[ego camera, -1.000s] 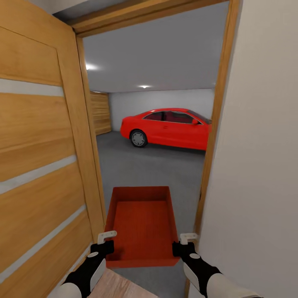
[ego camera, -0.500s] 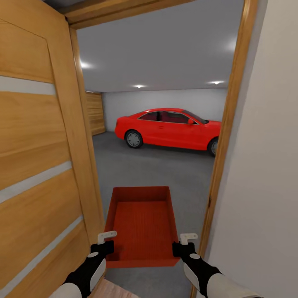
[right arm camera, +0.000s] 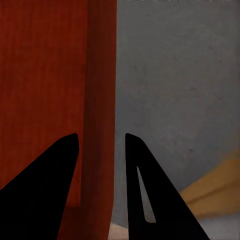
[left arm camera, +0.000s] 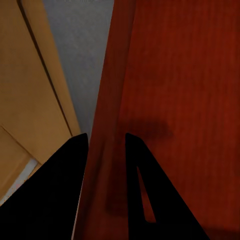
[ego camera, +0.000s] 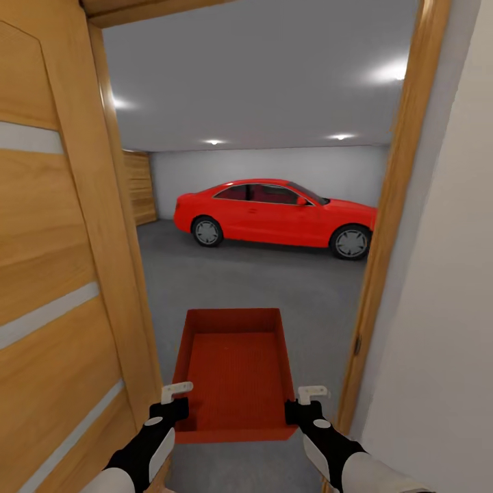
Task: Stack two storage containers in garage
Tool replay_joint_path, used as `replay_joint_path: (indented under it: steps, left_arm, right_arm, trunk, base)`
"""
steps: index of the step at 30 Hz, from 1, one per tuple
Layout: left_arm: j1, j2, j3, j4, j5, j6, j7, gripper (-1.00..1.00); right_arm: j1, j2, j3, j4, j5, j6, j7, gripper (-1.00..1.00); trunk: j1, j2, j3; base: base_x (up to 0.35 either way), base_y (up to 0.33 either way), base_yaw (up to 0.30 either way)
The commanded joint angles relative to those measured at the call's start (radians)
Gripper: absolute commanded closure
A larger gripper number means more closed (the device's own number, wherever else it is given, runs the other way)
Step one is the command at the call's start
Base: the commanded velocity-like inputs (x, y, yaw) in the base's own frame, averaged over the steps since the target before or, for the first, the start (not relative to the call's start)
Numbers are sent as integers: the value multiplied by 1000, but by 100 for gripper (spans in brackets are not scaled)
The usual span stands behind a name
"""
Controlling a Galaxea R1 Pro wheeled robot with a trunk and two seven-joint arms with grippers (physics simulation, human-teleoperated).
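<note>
Garage (ego camera: pixel 274 171) ahead through the doorway: pale grey walls, grey ceiling with recessed lights, dark grey concrete-like floor (ego camera: pixel 260 281). Open wooden door (ego camera: pixel 55 274) with pale horizontal stripes takes up the left side of the head view; door frame (ego camera: pixel 390 226) plus an off-white wall (ego camera: pixel 445 308) on the right. Wooden panelling (ego camera: pixel 140 188) on the garage's far left wall. Red car (ego camera: pixel 274 212) parked side-on across the back, both wheels visible, well apart from the robot.

One storage container (ego camera: pixel 236 370), orange-red, open top, ribbed bottom, empty. Carried level in front of the robot, long axis pointing into the garage, held above the grey floor and sitting between door and frame without touching either as far as I can tell.

Left gripper (ego camera: pixel 177 400) is clamped on the container's left wall near the robot-side corner; left wrist view shows the two dark fingers (left arm camera: pixel 60 190) straddling that wall (left arm camera: pixel 107 150), one inside, one outside, narrow gap. Door wood visible just beside it in that view.

Right gripper (ego camera: pixel 309 402) does the same on the right wall, near corner; right wrist view has the wall (right arm camera: pixel 100 125) between the fingers (right arm camera: pixel 145 190), grey floor beyond and a strip of wood frame at the edge.
</note>
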Motion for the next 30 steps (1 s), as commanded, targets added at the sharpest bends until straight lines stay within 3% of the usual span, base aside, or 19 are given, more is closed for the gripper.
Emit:
replay_joint_path:
  steps: [1,8,24,30]
  left_arm:
    - [-1,15,15,-9,-8,-15,6,100]
    - [0,15,15,-9,-8,-15,6,100]
    - [0,15,15,-9,-8,-15,6,100]
    - [0,15,15,-9,-8,-15,6,100]
  right_arm:
    - [-1,-9,-8,4,-10,-4,-8,100]
    - [0,-9,-8,4,-10,-7,-9,100]
    - [0,-9,-8,4,-10,-7,-9,100]
    - [0,-9,-8,4,-10,-7,-9,100]
  trunk:
    - [1,-1,0]
    - [1,-1,0]
    - [1,-1,0]
    - [1,-1,0]
  base:
    - [219,187,-7]
    - [220,187,-17]
    - [220,187,-220]
    - [220,187,-33]
